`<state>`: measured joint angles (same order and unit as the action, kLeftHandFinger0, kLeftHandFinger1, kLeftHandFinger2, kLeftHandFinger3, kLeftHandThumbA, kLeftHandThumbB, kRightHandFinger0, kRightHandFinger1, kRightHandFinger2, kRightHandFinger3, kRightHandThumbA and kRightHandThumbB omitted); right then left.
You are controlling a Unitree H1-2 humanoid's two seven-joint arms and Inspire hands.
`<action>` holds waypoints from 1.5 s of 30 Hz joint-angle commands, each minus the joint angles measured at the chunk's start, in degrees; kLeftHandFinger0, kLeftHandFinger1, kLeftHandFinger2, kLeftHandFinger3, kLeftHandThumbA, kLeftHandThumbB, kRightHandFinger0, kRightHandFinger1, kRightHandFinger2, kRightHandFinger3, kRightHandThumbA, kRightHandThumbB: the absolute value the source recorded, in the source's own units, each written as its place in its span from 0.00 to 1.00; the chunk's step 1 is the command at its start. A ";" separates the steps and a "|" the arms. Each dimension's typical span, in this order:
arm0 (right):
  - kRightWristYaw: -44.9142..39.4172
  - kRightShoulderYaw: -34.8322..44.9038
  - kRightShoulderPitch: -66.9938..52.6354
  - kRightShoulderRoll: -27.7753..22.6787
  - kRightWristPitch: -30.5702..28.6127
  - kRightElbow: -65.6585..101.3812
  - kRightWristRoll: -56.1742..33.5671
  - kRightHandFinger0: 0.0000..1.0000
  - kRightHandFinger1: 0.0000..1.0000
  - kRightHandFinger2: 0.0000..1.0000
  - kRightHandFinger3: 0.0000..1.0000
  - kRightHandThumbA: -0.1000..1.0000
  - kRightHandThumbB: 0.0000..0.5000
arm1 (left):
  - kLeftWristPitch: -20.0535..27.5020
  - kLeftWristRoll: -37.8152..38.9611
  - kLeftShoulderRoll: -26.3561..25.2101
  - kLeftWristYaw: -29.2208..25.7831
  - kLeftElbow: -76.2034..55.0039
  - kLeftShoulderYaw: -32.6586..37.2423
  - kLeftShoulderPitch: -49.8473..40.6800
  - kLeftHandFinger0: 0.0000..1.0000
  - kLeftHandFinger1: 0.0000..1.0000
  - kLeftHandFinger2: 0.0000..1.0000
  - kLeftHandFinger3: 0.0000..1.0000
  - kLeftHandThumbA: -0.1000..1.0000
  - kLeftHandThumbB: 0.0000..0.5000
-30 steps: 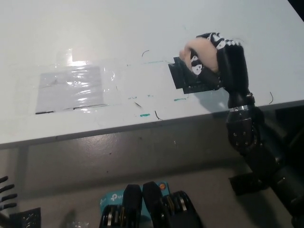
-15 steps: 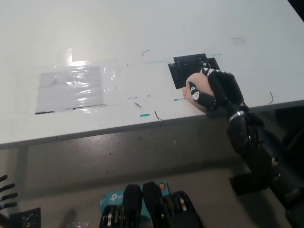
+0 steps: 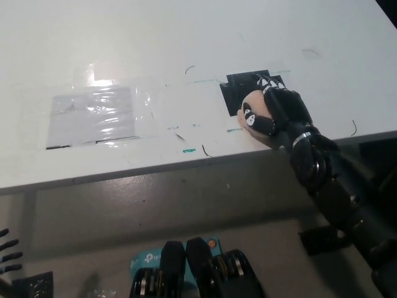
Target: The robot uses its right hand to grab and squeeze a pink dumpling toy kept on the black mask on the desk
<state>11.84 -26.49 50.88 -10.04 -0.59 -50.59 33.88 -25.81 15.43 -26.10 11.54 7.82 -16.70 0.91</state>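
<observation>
One hand did the work: the black right hand [image 3: 278,112] was closed around the pink dumpling toy [image 3: 255,115], its thumb over the toy's near side and its other fingers past the far right side, so the toy sat inside the grasp and bulged out to the left. Toy and hand were at the near right corner of the black mask [image 3: 240,92], close to the desk's [image 3: 186,37] near edge; whether the toy touched the mask could not be told. The black left hand [image 3: 7,251] rested far off at the lower left, below the desk, fingers spread and holding nothing. A teal label [image 3: 144,264] near the bottom edge carried white lettering, partly hidden, seemingly "tp-l".
</observation>
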 commanded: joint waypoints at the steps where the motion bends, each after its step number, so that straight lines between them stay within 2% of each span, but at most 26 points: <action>1: -3.25 -0.48 -0.15 -0.82 6.18 5.28 2.62 1.00 1.00 1.00 1.00 0.63 0.92 | -0.02 0.15 -1.44 0.14 -1.78 -0.74 0.19 0.70 0.73 0.80 0.89 1.00 0.27; 3: -3.31 0.03 -0.83 -0.98 6.04 7.58 2.31 1.00 1.00 1.00 1.00 0.69 0.99 | -0.20 0.10 -1.45 0.04 -1.65 -0.71 0.42 0.68 0.72 0.79 0.87 1.00 0.27; 10: -5.59 1.22 -2.58 -1.60 7.84 14.67 2.11 1.00 1.00 1.00 1.00 0.73 1.00 | 0.28 0.23 -1.36 0.13 -1.44 -0.79 0.64 0.68 0.73 0.79 0.85 1.00 0.28; 11: -6.13 1.59 -2.96 -1.78 8.52 16.43 2.07 1.00 1.00 1.00 1.00 0.75 0.98 | -0.19 0.28 -1.32 -0.10 -1.69 -0.93 0.60 0.69 0.73 0.79 0.86 1.00 0.25; 15: -6.74 2.54 -4.43 -2.67 9.13 21.60 2.55 1.00 1.00 1.00 1.00 0.76 0.95 | 0.16 0.40 -1.44 0.38 -0.77 -0.80 0.50 0.69 0.73 0.80 0.86 1.00 0.29; 16: -6.62 2.87 -4.89 -3.25 8.71 23.78 2.68 1.00 1.00 1.00 1.00 0.75 0.90 | 0.71 0.73 -1.49 0.91 -0.27 -0.83 0.50 0.71 0.74 0.83 0.89 1.00 0.30; 18: -7.27 3.34 -5.38 -3.95 8.93 26.40 2.63 1.00 1.00 1.00 1.00 0.73 0.87 | 1.61 0.27 -1.56 0.93 -0.10 -0.54 0.51 0.70 0.73 0.82 0.87 1.00 0.32; 20: -8.07 3.72 -5.83 -4.43 9.25 28.35 2.42 1.00 1.00 1.00 1.00 0.71 0.84 | 1.09 0.36 -1.42 0.79 -0.77 -0.53 0.39 0.69 0.74 0.83 0.89 1.00 0.28; 21: -8.03 4.06 -6.22 -4.77 8.87 29.52 2.33 1.00 1.00 1.00 1.00 0.68 0.82 | 0.29 0.28 -1.37 0.44 -1.34 -0.52 0.41 0.69 0.74 0.83 0.90 1.00 0.25; 23: -9.67 5.13 -7.58 -5.53 9.85 33.65 1.46 1.00 1.00 1.00 1.00 0.62 0.75 | 0.29 0.55 -1.07 0.28 -1.28 -0.76 0.45 0.70 0.73 0.82 0.90 1.00 0.24; 24: -9.49 6.98 -10.04 -6.40 9.04 38.09 0.03 1.00 1.00 1.00 1.00 0.44 0.62 | 0.49 0.53 -1.28 0.51 -0.72 -0.73 0.45 0.69 0.72 0.80 0.88 1.00 0.27; 25: -9.05 7.52 -10.68 -6.58 8.45 38.92 0.08 1.00 1.00 1.00 1.00 0.42 0.63 | 0.43 0.36 -1.37 0.40 -0.66 -0.68 0.51 0.69 0.72 0.80 0.88 1.00 0.27; 27: -9.79 9.98 -13.12 -7.25 8.41 43.00 -1.85 1.00 1.00 1.00 1.00 0.31 0.51 | 0.64 0.21 -1.44 0.34 -0.29 -0.62 0.76 0.69 0.72 0.78 0.85 1.00 0.27; 29: -10.38 11.58 -14.66 -7.25 9.44 45.76 -2.02 1.00 1.00 1.00 1.00 0.27 0.46 | 0.28 0.43 -1.45 0.41 -0.87 -0.74 0.57 0.68 0.73 0.80 0.86 1.00 0.27; 30: -9.52 13.37 -16.66 -7.61 8.77 48.09 -2.44 0.99 1.00 1.00 1.00 0.22 0.39 | 0.06 0.24 -1.45 0.18 -1.14 -0.72 0.47 0.69 0.73 0.80 0.86 1.00 0.26; 32: -9.14 14.89 -18.31 -7.56 8.06 49.15 -2.72 0.78 1.00 1.00 1.00 0.18 0.34 | -0.03 0.29 -1.41 0.14 -1.23 -0.81 0.35 0.69 0.73 0.80 0.86 1.00 0.24; 33: -8.29 16.25 -20.01 -7.68 7.23 50.03 -3.33 0.72 0.96 1.00 1.00 0.16 0.35 | -0.01 0.44 -1.39 0.22 -1.25 -0.91 0.32 0.70 0.73 0.80 0.87 1.00 0.25; 35: -7.05 19.46 -24.36 -6.64 6.82 51.97 -5.72 0.60 0.79 1.00 0.95 0.12 0.34 | 0.13 0.15 -1.45 0.36 -1.14 -0.53 0.29 0.70 0.73 0.81 0.88 1.00 0.27; 36: -7.44 20.60 -25.36 -6.02 6.76 52.39 -7.05 0.52 0.67 0.96 0.93 0.05 0.33 | 0.17 0.26 -1.39 0.39 -1.07 -0.59 0.22 0.72 0.74 0.82 0.88 1.00 0.28; 37: -7.96 21.86 -26.23 -5.30 6.66 52.64 -8.85 0.50 0.65 0.95 0.93 0.03 0.33 | 0.23 0.45 -1.32 0.43 -0.91 -0.73 0.26 0.72 0.74 0.82 0.89 1.00 0.28; 38: -7.20 22.96 -27.38 -4.62 6.19 52.26 -9.66 0.45 0.58 0.87 0.90 0.00 0.35 | 0.63 0.45 -1.35 0.58 -0.64 -0.71 0.27 0.73 0.74 0.82 0.89 1.00 0.29; 39: -7.00 25.33 -29.96 -3.44 5.60 51.51 -12.76 0.47 0.57 0.77 0.87 0.00 0.33 | 0.31 0.26 -1.22 0.37 -1.00 -0.53 0.23 0.72 0.73 0.80 0.88 1.00 0.28; 40: -6.75 26.30 -31.19 -2.83 4.63 50.96 -13.86 0.51 0.59 0.73 0.86 0.00 0.33 | 0.29 0.47 -1.23 0.54 -1.07 -0.62 0.02 0.72 0.74 0.81 0.88 1.00 0.26; 43: -7.38 29.05 -33.96 -0.55 4.89 49.55 -17.20 0.50 0.58 0.70 0.85 0.00 0.31 | 0.83 0.24 -1.19 0.30 -0.35 -0.70 0.17 0.71 0.72 0.77 0.83 1.00 0.27; 44: -7.47 29.24 -34.06 -0.40 4.80 49.49 -17.26 0.50 0.57 0.70 0.85 0.00 0.31 | 0.89 0.21 -1.20 0.30 -0.30 -0.69 0.19 0.71 0.72 0.77 0.83 1.00 0.27; 45: -7.70 30.18 -34.60 0.32 5.03 48.85 -18.32 0.46 0.52 0.67 0.85 0.00 0.32 | 0.89 0.22 -1.14 0.31 -0.35 -0.63 0.23 0.72 0.73 0.79 0.86 1.00 0.29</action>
<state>3.35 1.09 16.20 -11.07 7.46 -1.82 22.38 -25.76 15.48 -26.09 11.55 8.02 -16.64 0.86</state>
